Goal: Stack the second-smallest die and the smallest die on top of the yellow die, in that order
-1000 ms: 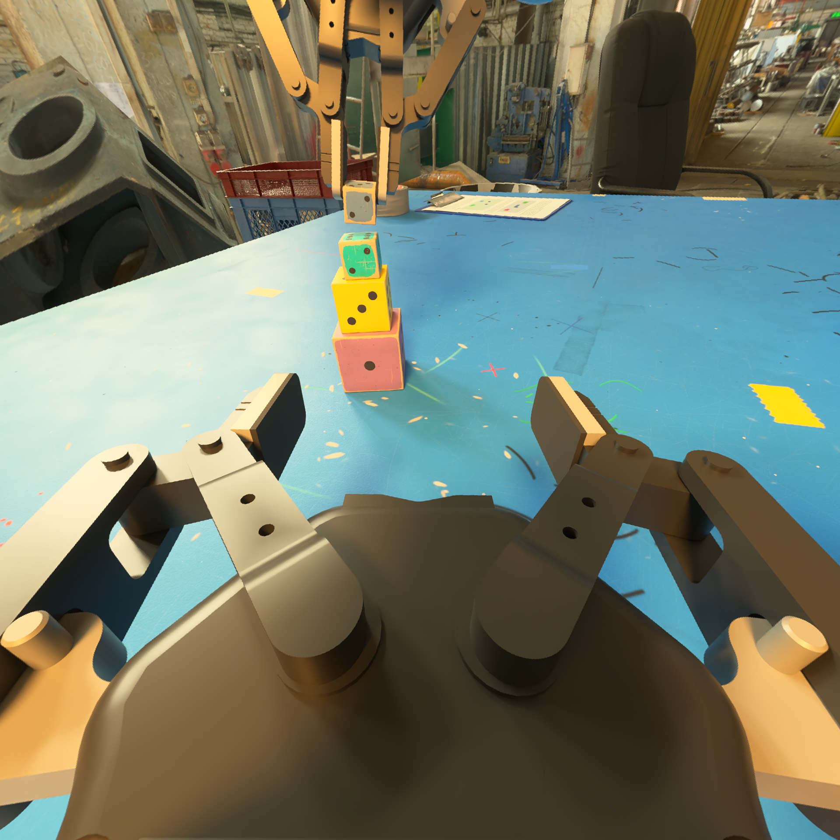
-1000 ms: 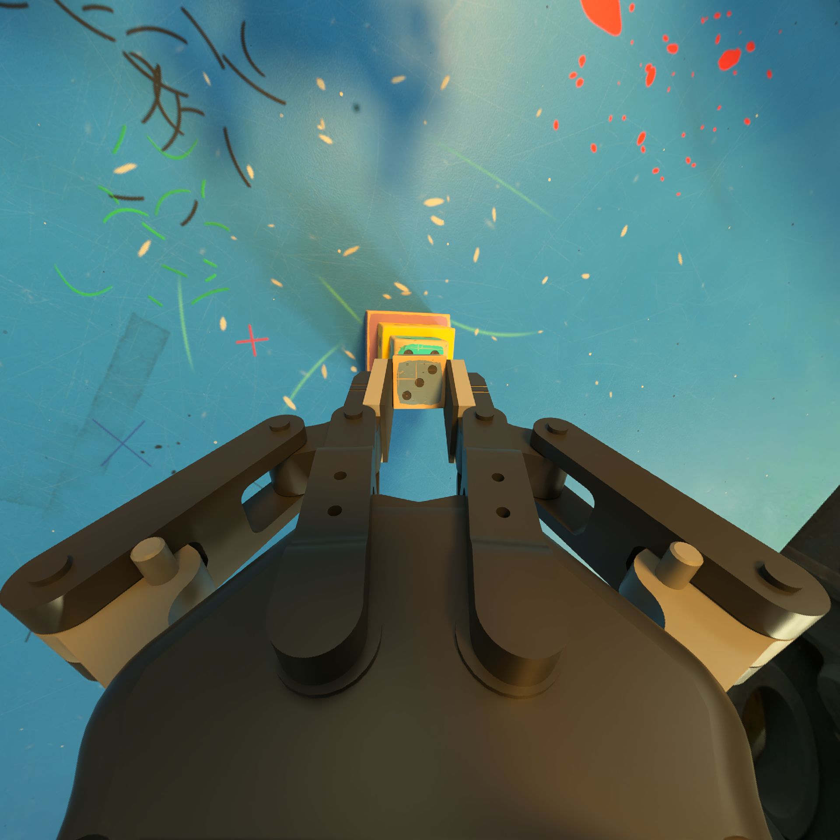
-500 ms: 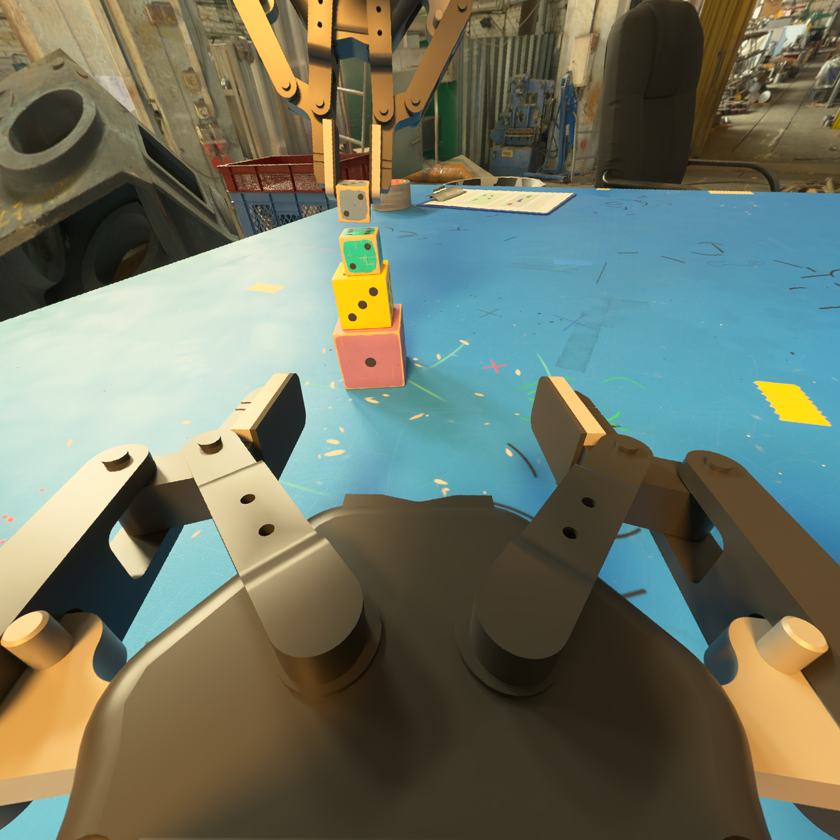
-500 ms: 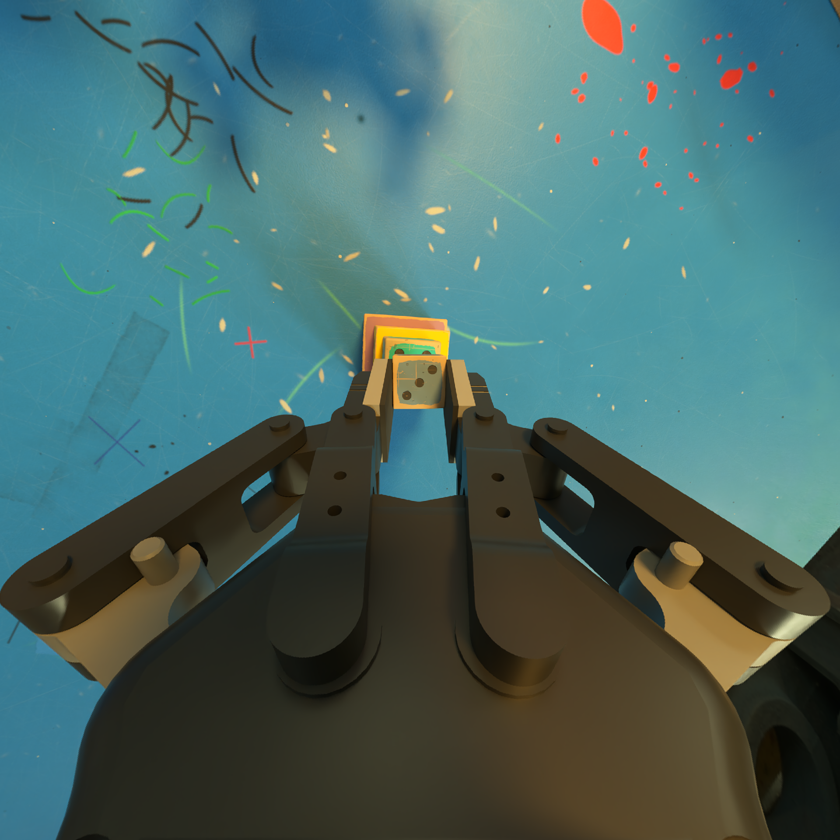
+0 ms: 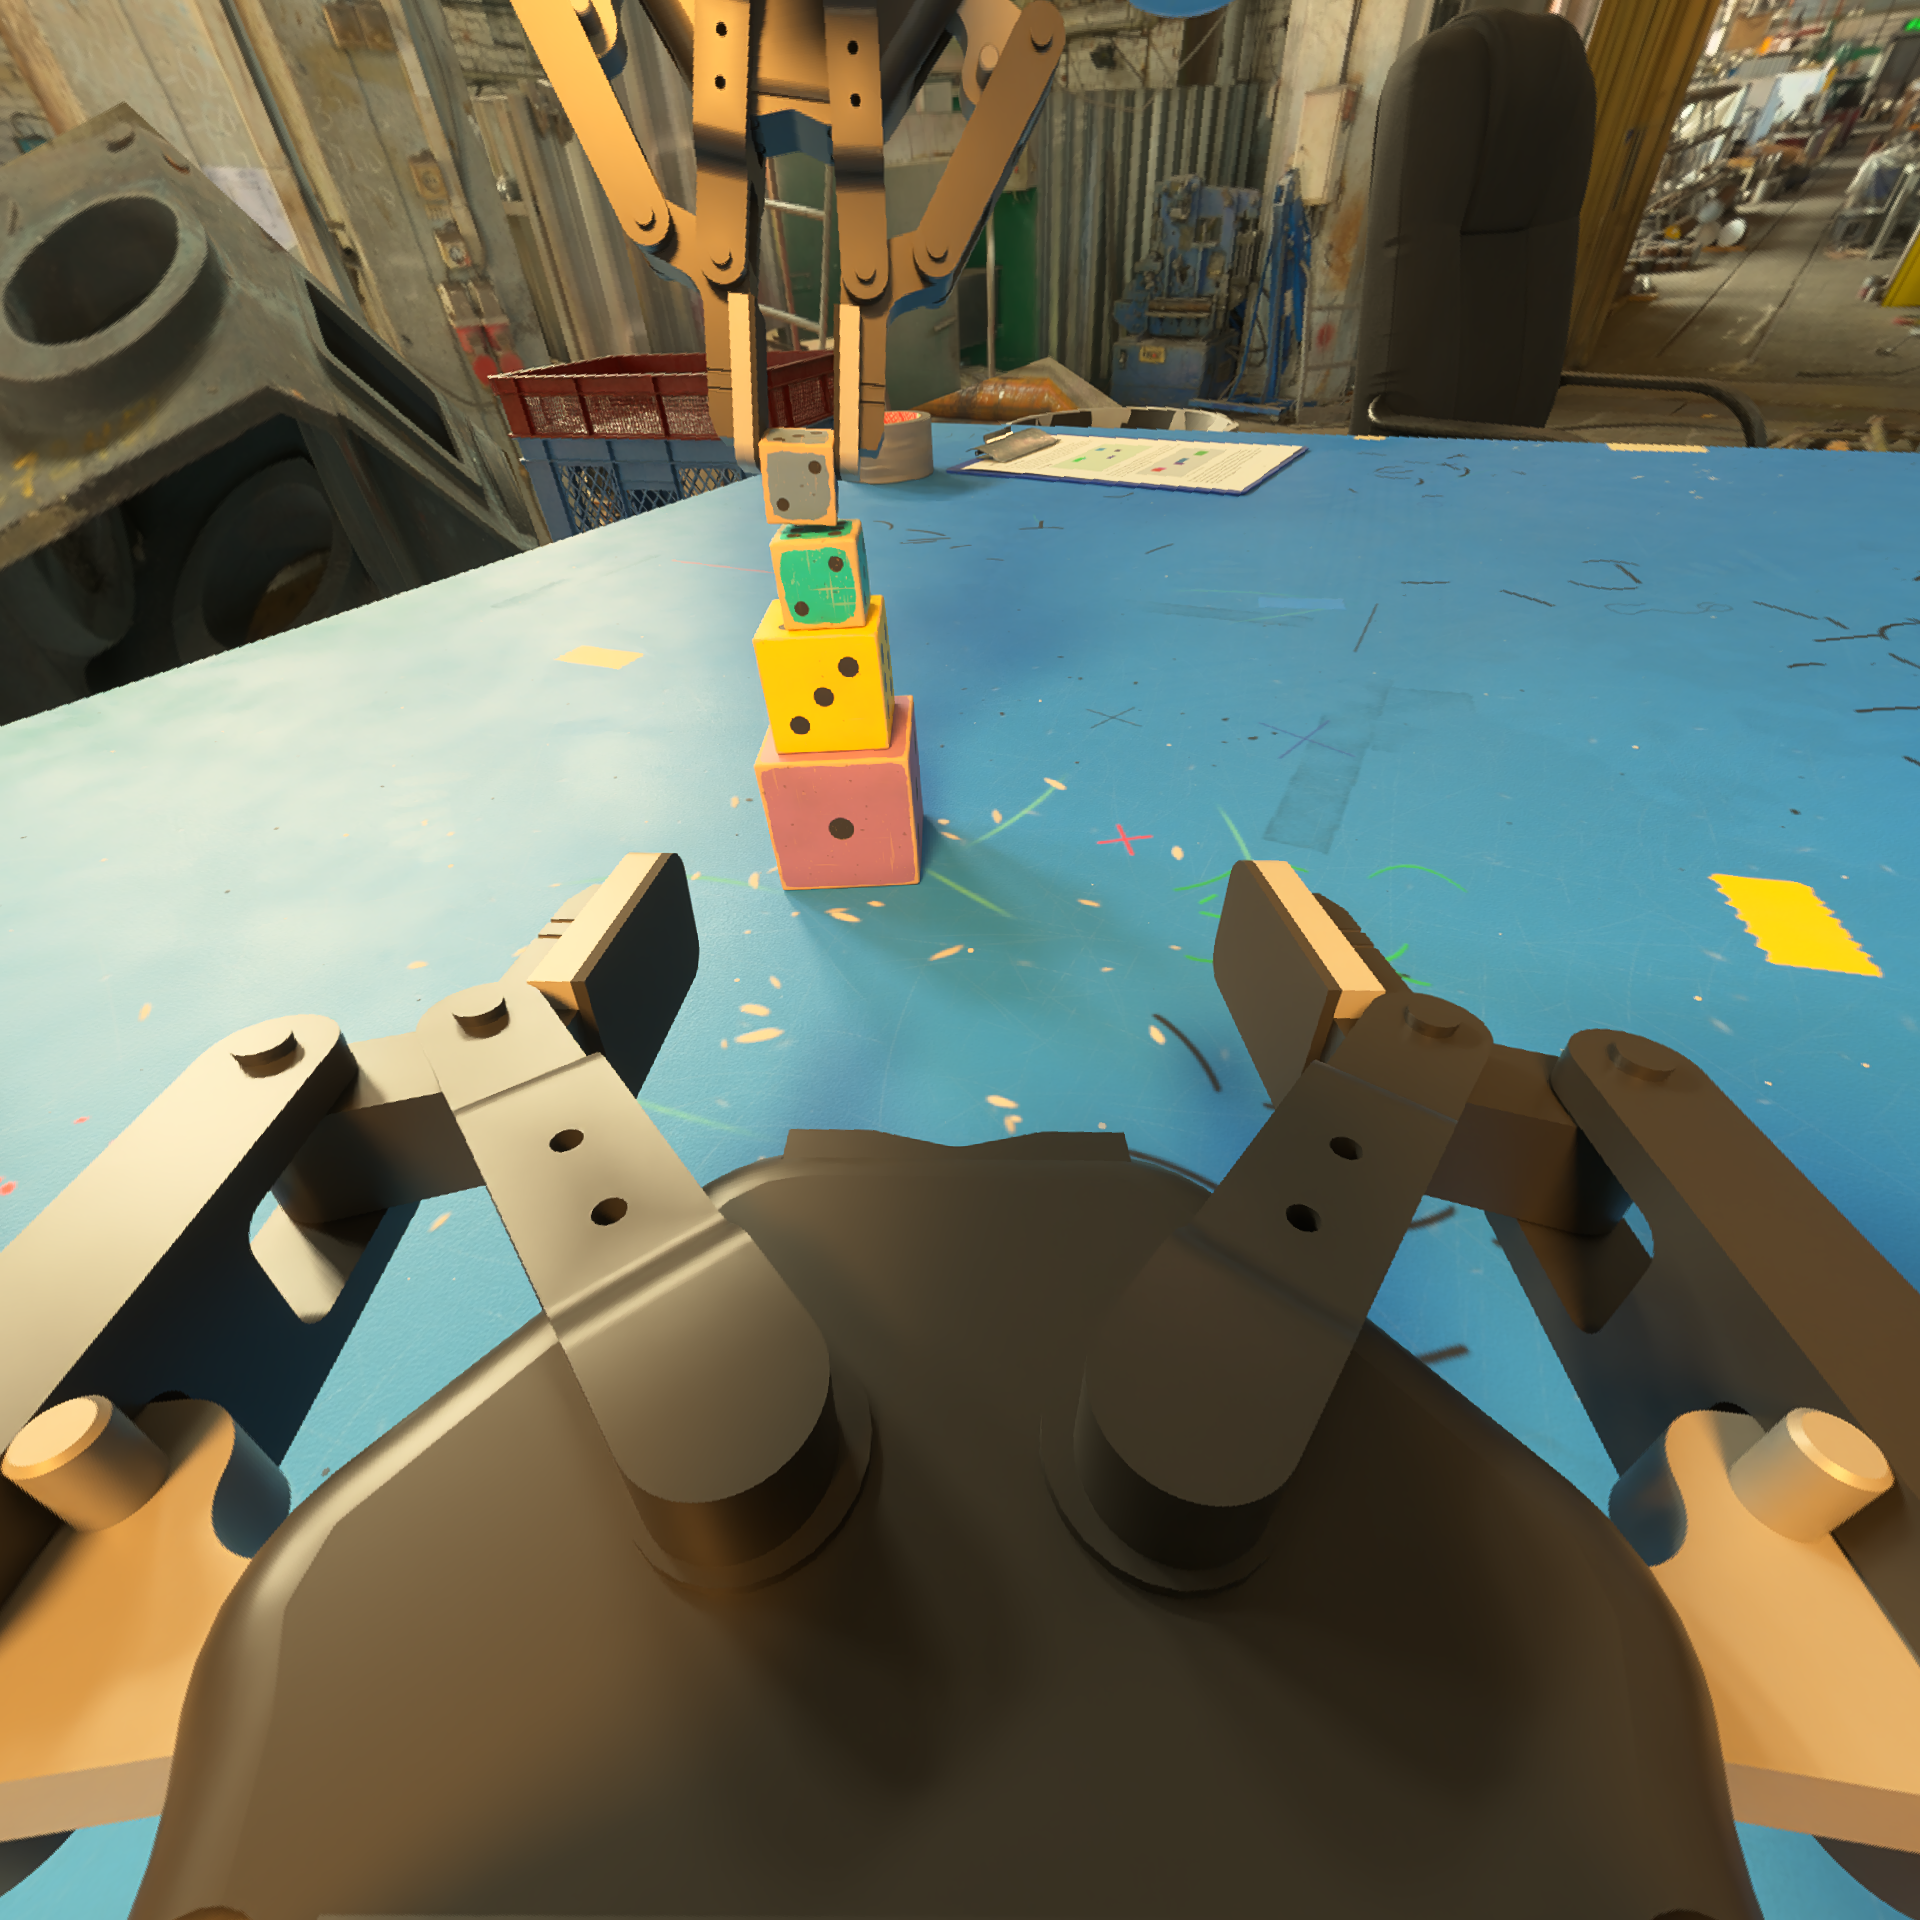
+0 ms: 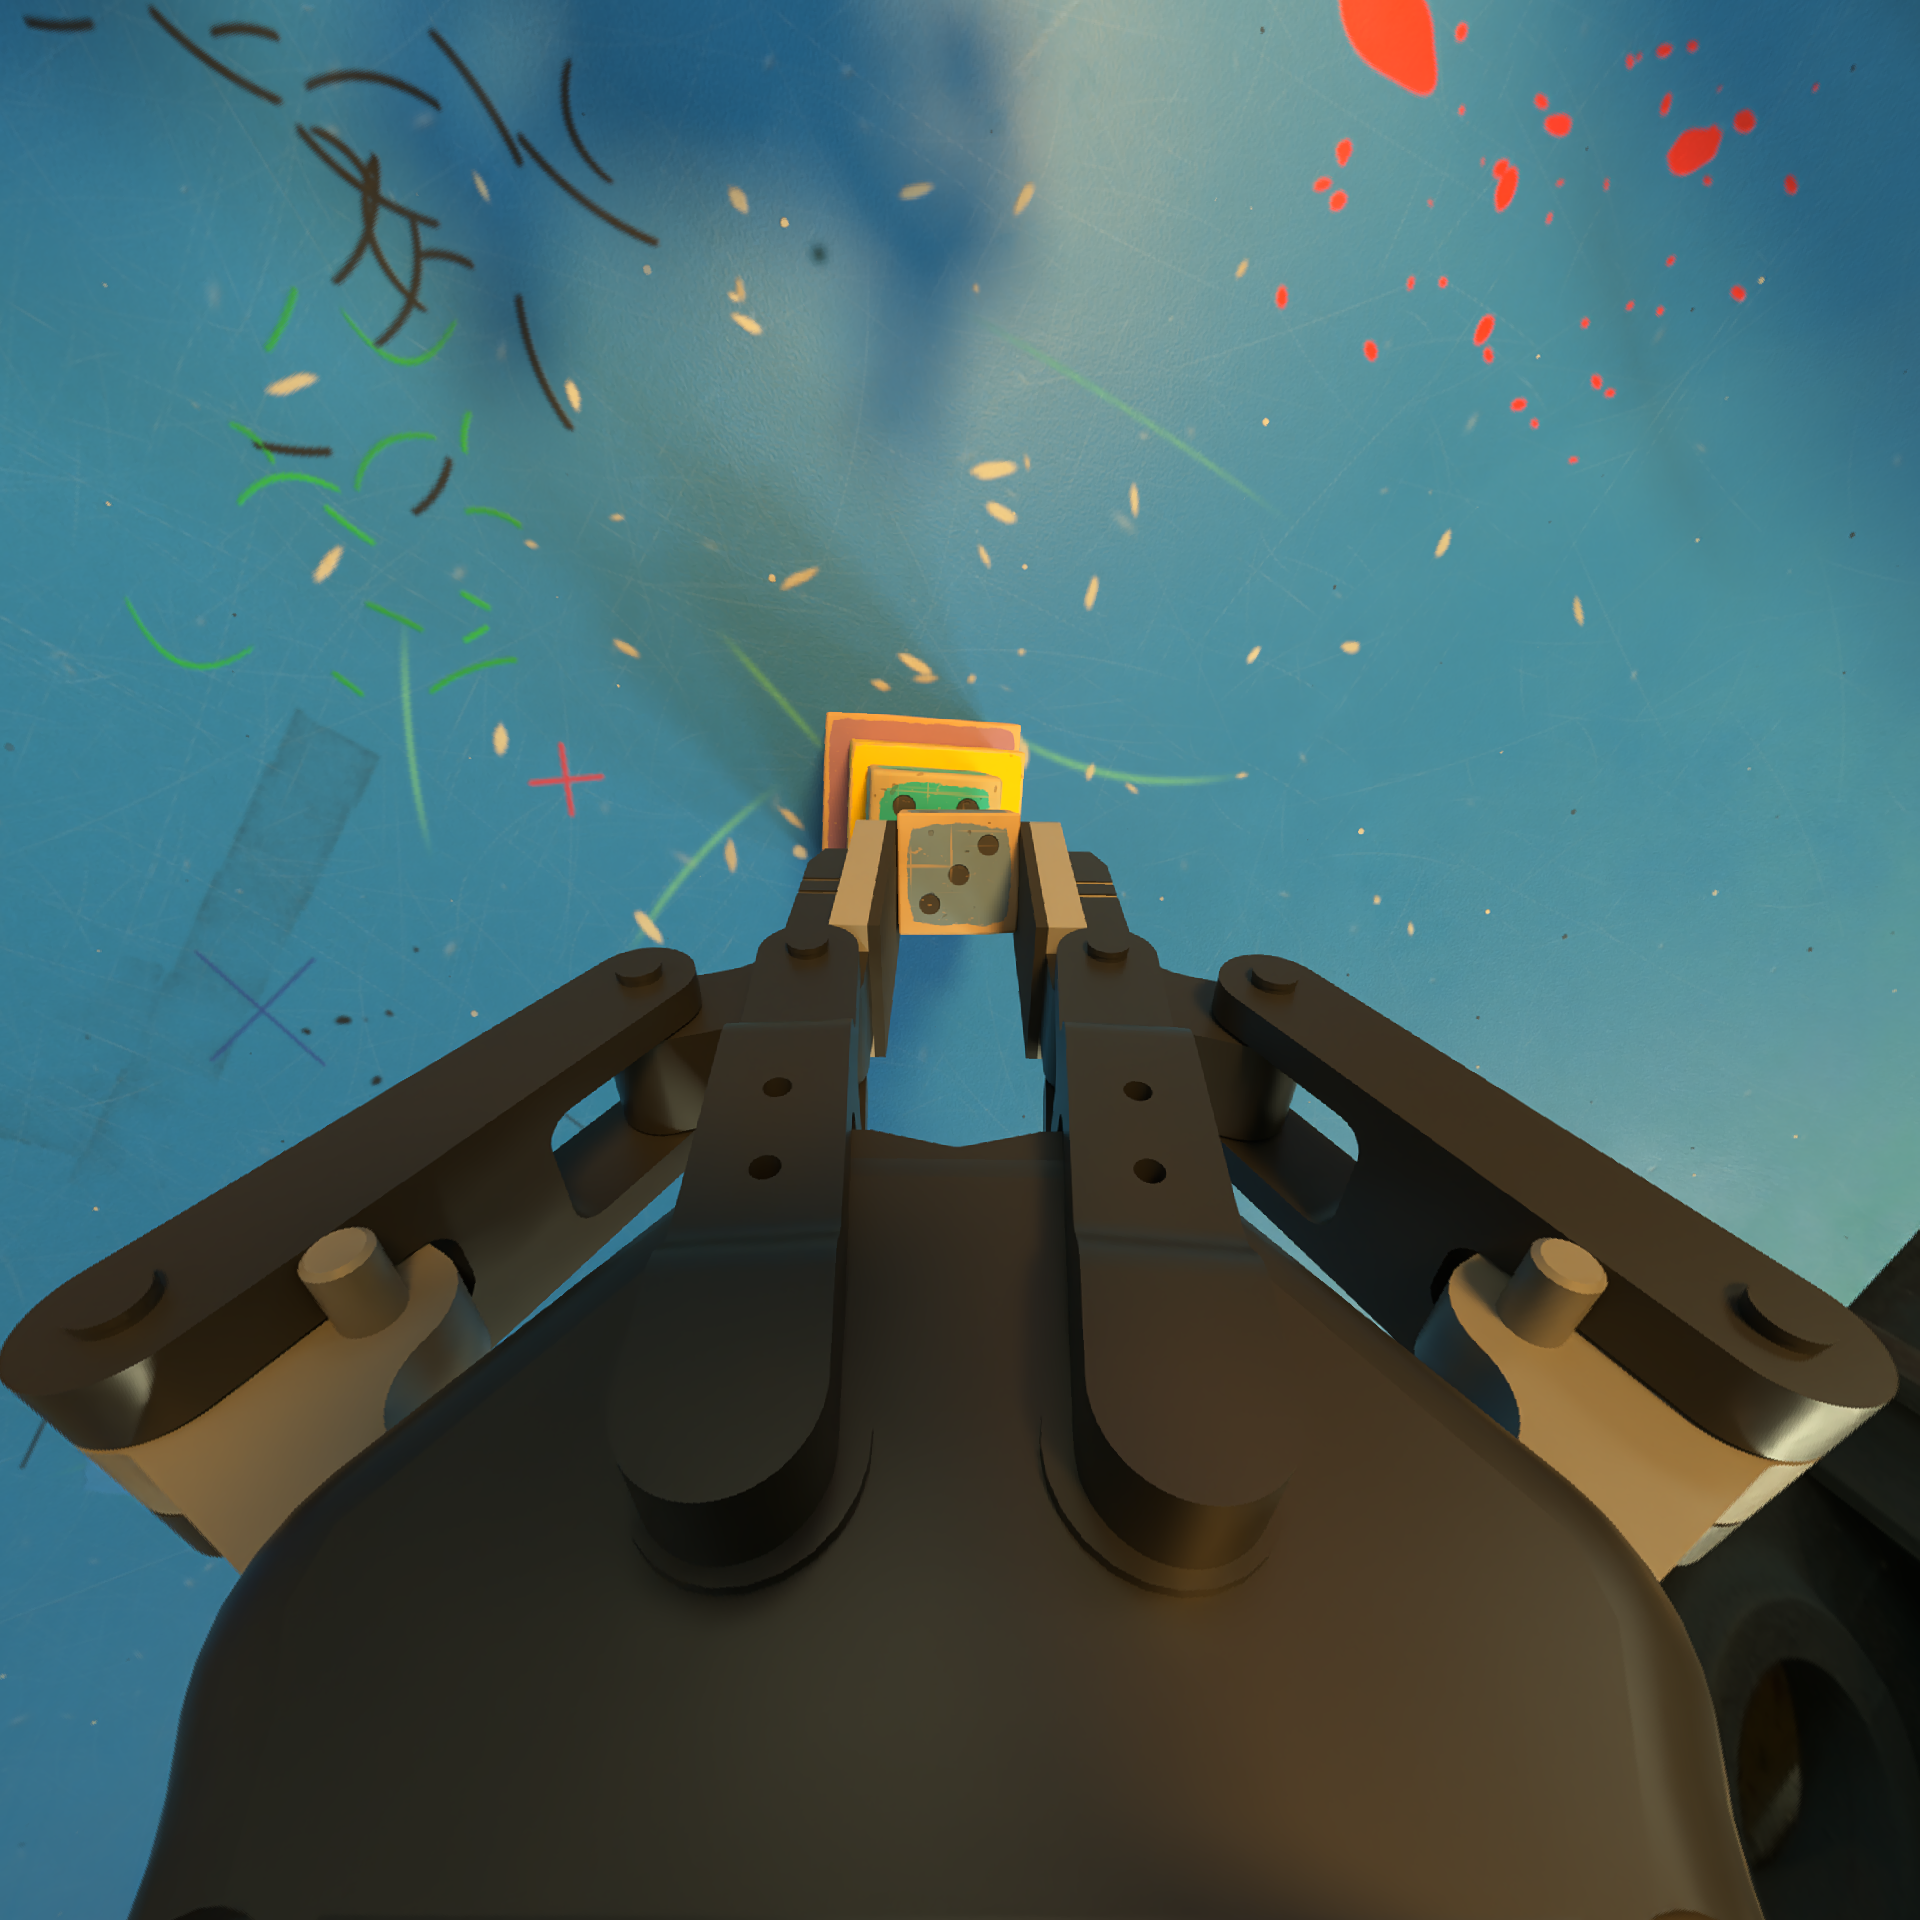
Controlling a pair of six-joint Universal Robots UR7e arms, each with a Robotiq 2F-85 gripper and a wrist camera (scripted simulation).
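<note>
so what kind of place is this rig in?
Probably a factory workshop: a big cast-metal machine part beside the blue table, stacked plastic crates behind it, and blue machinery along the corrugated back wall.

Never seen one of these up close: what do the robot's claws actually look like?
Each gripper, left and right, has a rounded dark grey body with two dark metal fingers on pinned linkages. Tan outer brackets carry round pegs; the flat fingertips have tan edges, and paired small holes mark each finger. No cables show.
</note>
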